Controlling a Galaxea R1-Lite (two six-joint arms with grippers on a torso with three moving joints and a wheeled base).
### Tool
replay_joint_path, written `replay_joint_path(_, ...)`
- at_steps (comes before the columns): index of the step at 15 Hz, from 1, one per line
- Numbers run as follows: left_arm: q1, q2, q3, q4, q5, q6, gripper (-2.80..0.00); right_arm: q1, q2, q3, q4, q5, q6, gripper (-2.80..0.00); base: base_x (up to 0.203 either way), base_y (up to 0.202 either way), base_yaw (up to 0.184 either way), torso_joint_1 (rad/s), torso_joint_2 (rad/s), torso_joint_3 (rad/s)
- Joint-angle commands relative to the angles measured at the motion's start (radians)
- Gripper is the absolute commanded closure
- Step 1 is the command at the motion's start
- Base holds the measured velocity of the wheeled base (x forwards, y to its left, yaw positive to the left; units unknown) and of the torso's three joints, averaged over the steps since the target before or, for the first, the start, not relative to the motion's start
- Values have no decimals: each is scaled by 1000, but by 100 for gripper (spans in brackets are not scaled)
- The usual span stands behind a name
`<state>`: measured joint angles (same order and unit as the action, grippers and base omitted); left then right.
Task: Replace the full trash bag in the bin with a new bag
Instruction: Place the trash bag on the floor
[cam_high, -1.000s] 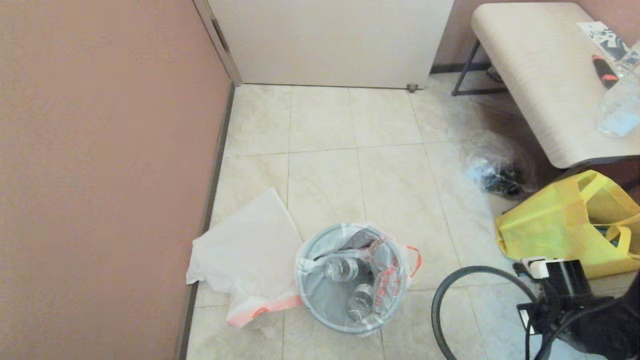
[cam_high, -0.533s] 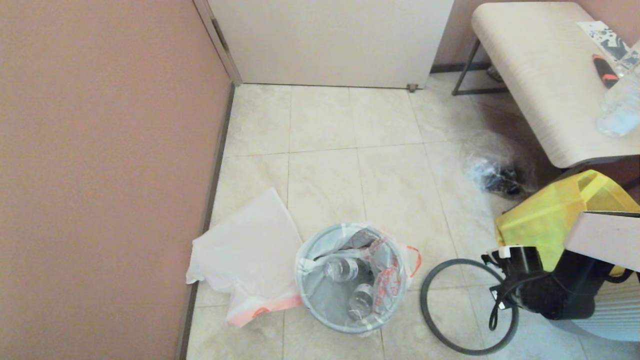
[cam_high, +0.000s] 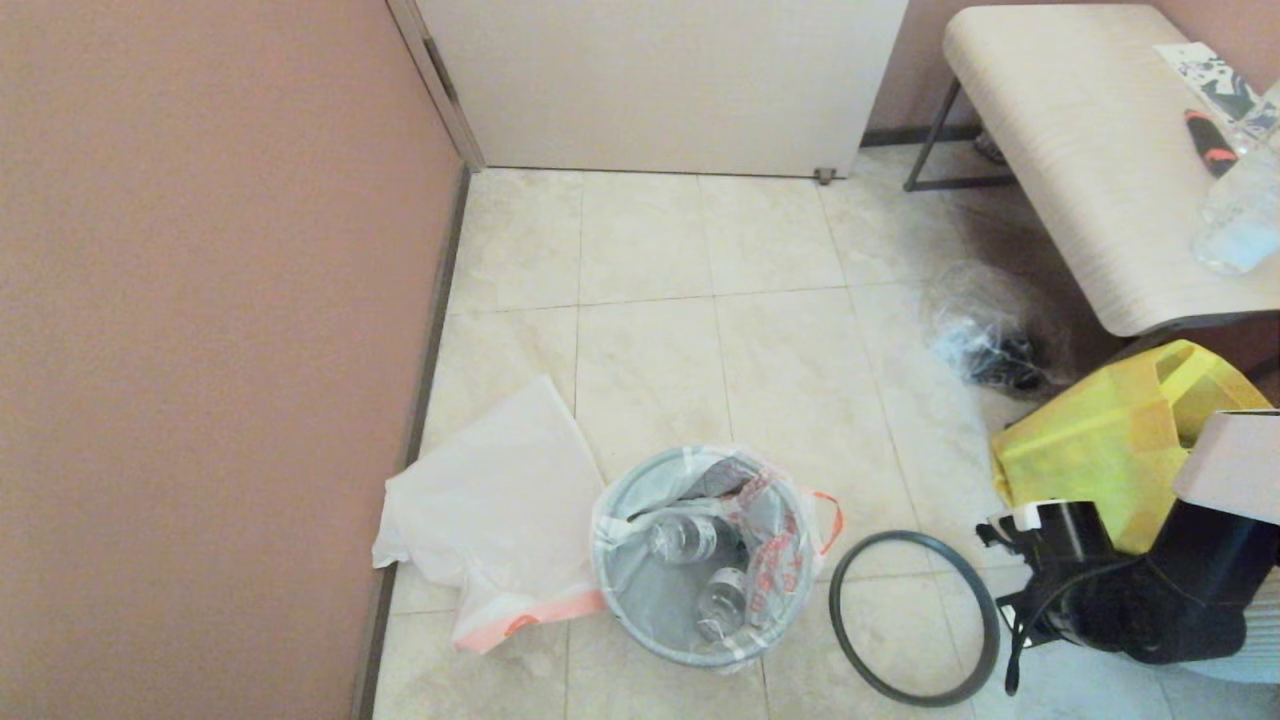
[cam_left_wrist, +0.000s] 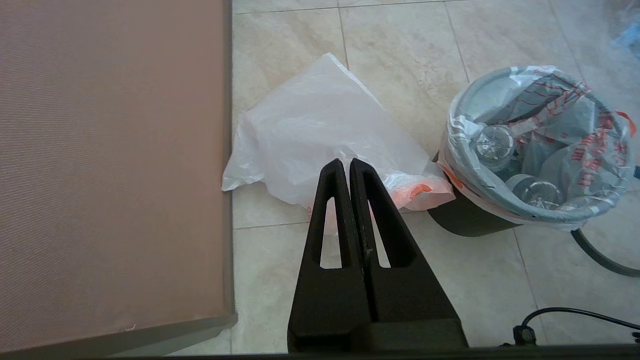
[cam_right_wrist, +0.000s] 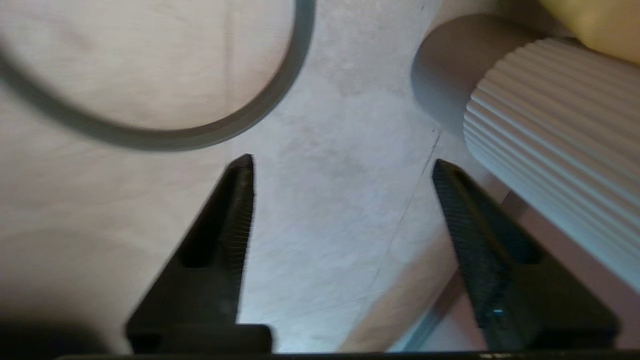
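A yellow fabric tote sits beside a light wooden bench, with a clear plastic bag on the tiled floor nearby.

The full trash bag is thin, translucent, crinkled plastic film with a slight sheen, clear plastic bottles showing through it. It lines the bin, whose wall looks like matt black plastic. The hoop on the floor is smooth, dull dark grey. The new bag is limp, filmy white plastic, softly wrinkled. The floor is glossy, marbled beige tile. The yellow tote looks like matt fabric. The left gripper's fingers are matt black plastic; the right gripper's pads are finely ribbed.
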<state>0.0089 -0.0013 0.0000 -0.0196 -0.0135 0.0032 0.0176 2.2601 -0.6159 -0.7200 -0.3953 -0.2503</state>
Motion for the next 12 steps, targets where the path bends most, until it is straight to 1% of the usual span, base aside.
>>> replay_joint_path(1, 0, 1, 8, 0, 0, 0, 0, 67, -186, 106, -4, -1, 42, 0, 0, 0, 0, 0, 0, 0)
replay_joint_path(2, 0, 1, 8, -2, 0, 0, 0, 113, -232, 146, -4, 2, 75, 0, 0, 0, 0, 0, 0, 0)
replay_joint_path(3, 0, 1, 8, 0, 0, 0, 0, 164, -251, 164, -3, 3, 129, 0, 0, 0, 0, 0, 0, 0)
replay_joint_path(4, 0, 1, 8, 0, 0, 0, 0, 212, -253, 170, -1, 4, 181, 0, 0, 0, 0, 0, 0, 0)
replay_joint_path(5, 0, 1, 8, 0, 0, 0, 0, 249, -254, 169, 0, 6, 209, 0, 0, 0, 0, 0, 0, 0)
replay_joint_path(6, 0, 1, 8, -2, 0, 0, 0, 265, -253, 163, 0, 8, 219, 0, 0, 0, 0, 0, 0, 0)
replay_joint_path(7, 0, 1, 8, 0, 0, 0, 0, 299, -250, 140, 0, 22, 226, 0, 0, 0, 0, 0, 0, 0)
replay_joint_path(8, 0, 1, 8, 0, 0, 0, 0, 326, -247, 101, 0, 48, 241, 0, 0, 0, 0, 0, 0, 0)
replay_joint_path(12, 0, 1, 8, -1, 0, 0, 0, 373, -207, -41, 2, 143, 258, 0, 0, 0, 0, 0, 0, 0)
